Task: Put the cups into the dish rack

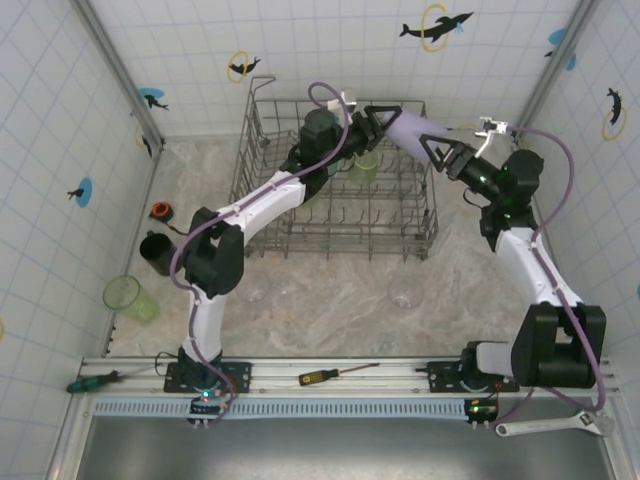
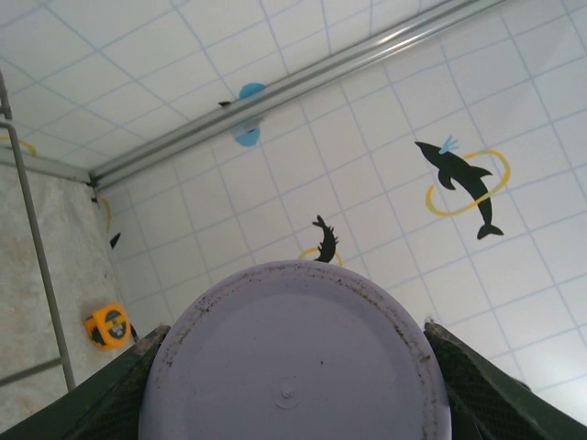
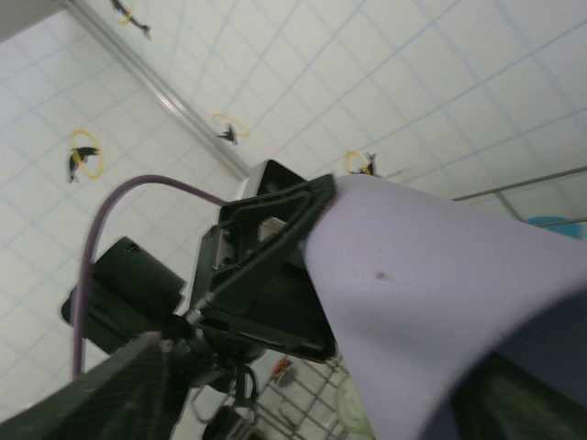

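- Lavender cup (image 1: 412,128) was up in the air over the far right part of the dish rack (image 1: 330,240), lying roughly sideways between my two grippers.
- My left gripper (image 1: 385,122) had it clamped. In the left wrist view the cup (image 2: 293,357) showed its round base, wedged snug between both fingers (image 2: 110,399), one on either side.
- My right gripper (image 1: 445,153) sat at the cup's other end with its jaws spread wide. In the right wrist view the cup (image 3: 431,275) ran up between them, but there was a clear gap between one finger (image 3: 92,394) and the cup wall, so that side wasn't squeezing it.
- That same view looked straight at the black body of my left gripper (image 3: 266,266) at the far end of the cup, with a bit of rack wire below.
- A pale green cup (image 1: 365,165) sat inside the rack, just below the held cup.
- Out on the table (image 1: 330,300): a second pale green cup (image 1: 125,295) by the left wall, the black mug (image 1: 155,250) just beyond it, and a clear glass (image 1: 403,292) in front of the rack.
- An orange tape measure (image 1: 160,210) sat left of the rack, near the mug.
- The lavender cup's mouth pointed at my right side.
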### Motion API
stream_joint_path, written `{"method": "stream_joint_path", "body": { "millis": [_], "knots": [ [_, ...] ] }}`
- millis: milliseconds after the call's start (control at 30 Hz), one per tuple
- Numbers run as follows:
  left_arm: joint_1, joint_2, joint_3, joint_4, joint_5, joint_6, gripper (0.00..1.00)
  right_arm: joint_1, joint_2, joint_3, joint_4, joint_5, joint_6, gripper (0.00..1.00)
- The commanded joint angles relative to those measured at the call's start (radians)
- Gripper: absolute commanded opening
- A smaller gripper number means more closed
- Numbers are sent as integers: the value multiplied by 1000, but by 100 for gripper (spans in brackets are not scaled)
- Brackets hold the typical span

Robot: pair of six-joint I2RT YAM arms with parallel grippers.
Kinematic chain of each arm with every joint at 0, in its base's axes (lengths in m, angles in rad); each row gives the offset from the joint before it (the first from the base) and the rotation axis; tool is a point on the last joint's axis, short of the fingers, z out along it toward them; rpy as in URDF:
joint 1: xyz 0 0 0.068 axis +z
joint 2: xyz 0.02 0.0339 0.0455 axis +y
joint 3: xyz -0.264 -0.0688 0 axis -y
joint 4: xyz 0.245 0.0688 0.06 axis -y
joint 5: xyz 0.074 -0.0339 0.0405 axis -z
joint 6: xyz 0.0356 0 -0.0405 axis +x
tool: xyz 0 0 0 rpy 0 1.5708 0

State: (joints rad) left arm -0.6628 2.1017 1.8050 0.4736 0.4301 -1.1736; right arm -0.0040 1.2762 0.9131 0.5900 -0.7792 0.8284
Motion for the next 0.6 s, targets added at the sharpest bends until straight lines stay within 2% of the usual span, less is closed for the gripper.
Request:
{"method": "stream_joint_path", "body": {
  "millis": [0, 167, 233, 333, 433, 567],
  "knots": [
    [3, 34, 88, -11, -51, 78, 0, -28, -65, 43, -249, 83, -151, 92],
    [2, 74, 157, -44, -106, 133, 0, -83, -113, 28, -373, 124, -178, 100],
    [2, 94, 196, -77, -134, 161, 0, -100, -128, 20, -404, 132, -192, 100],
    [2, 120, 268, -161, -180, 243, 0, -111, -148, 24, -472, 147, -267, 100],
    [2, 108, 263, -190, -248, 334, 0, -119, -169, 39, -603, 228, -361, 100],
    [-5, 105, 262, -213, -336, 453, 0, -128, -202, 17, -635, 293, -410, 100]
  ]
}}
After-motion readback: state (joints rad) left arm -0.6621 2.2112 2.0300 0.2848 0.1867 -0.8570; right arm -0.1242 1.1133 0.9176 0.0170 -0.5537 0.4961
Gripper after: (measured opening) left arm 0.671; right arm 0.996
